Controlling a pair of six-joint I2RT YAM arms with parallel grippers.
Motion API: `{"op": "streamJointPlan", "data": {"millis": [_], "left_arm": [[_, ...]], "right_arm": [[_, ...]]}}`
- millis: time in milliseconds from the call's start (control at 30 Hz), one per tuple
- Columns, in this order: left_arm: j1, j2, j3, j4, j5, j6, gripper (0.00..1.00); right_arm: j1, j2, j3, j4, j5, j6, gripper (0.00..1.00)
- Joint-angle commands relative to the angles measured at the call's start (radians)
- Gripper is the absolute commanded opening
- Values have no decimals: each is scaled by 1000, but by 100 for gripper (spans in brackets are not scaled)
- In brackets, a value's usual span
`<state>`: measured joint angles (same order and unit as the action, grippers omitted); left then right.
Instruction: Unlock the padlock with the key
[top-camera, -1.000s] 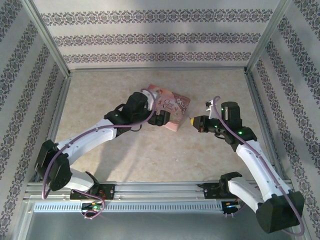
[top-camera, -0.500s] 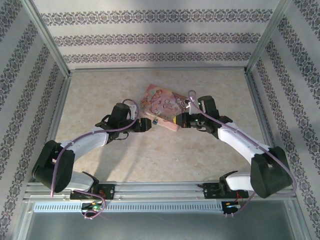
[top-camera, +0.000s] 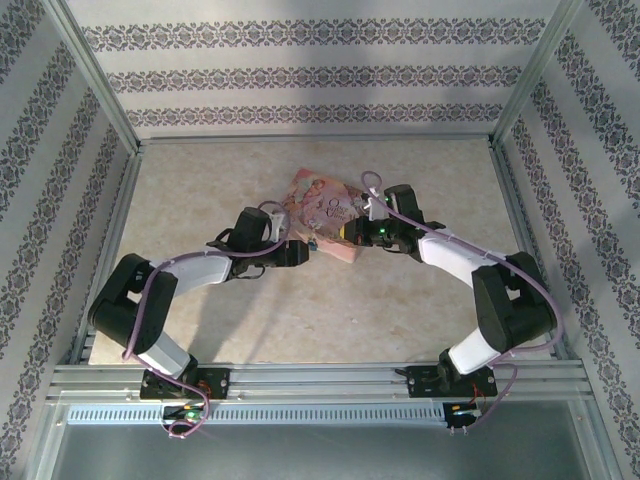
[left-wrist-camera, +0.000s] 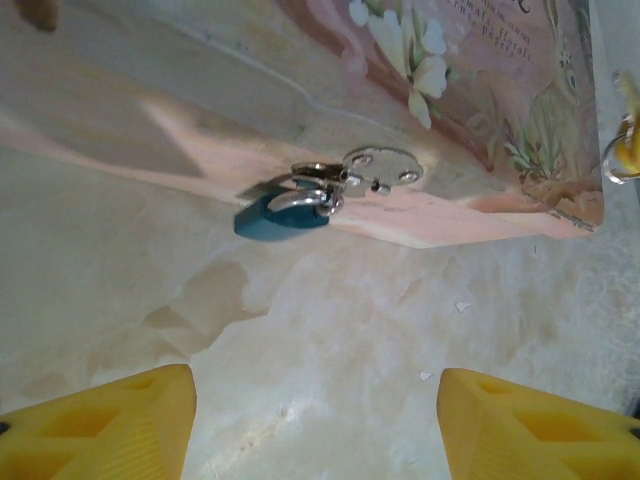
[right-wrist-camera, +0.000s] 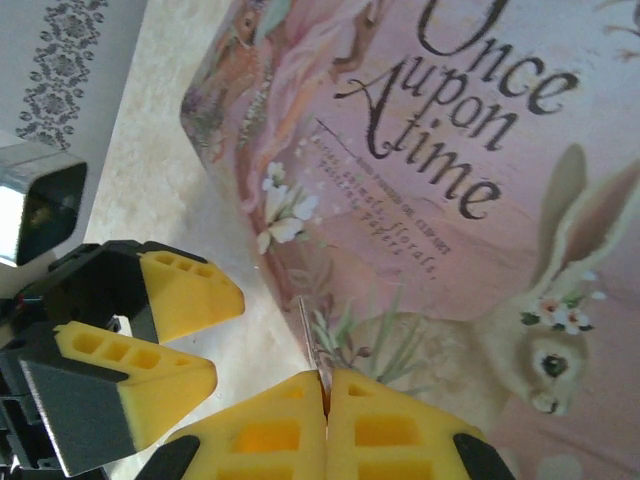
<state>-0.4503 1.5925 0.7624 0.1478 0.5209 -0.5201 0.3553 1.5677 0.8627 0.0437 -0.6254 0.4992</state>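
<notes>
A pale marbled table (top-camera: 300, 320) sits inside patterned walls. The left claw (left-wrist-camera: 315, 385) is spread apart at the bottom of its wrist view, and above it, near centre, the padlock (left-wrist-camera: 285, 210) hangs from a silver fitting on the pink box (left-wrist-camera: 470, 90). The right claw (right-wrist-camera: 325, 385) is pinched together on the key (right-wrist-camera: 307, 335), whose blade lies beside the box's edge.
</notes>
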Motion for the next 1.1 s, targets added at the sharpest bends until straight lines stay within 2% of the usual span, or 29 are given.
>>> {"op": "streamJointPlan", "data": {"millis": [0, 200, 567, 967, 1067], "left_arm": [[2, 32, 35, 55, 18, 82, 65], [2, 94, 78, 57, 41, 162, 65], [2, 190, 97, 159, 71, 209, 66], [2, 255, 107, 244, 44, 290, 65], [2, 264, 109, 256, 44, 296, 62]], "right_arm": [[-12, 20, 8, 25, -5, 17, 0], [-21, 40, -13, 6, 9, 9, 0], [-21, 54, -42, -8, 20, 2, 0], [-22, 50, -54, -17, 24, -10, 0], [-22, 49, -55, -19, 26, -11, 0]]}}
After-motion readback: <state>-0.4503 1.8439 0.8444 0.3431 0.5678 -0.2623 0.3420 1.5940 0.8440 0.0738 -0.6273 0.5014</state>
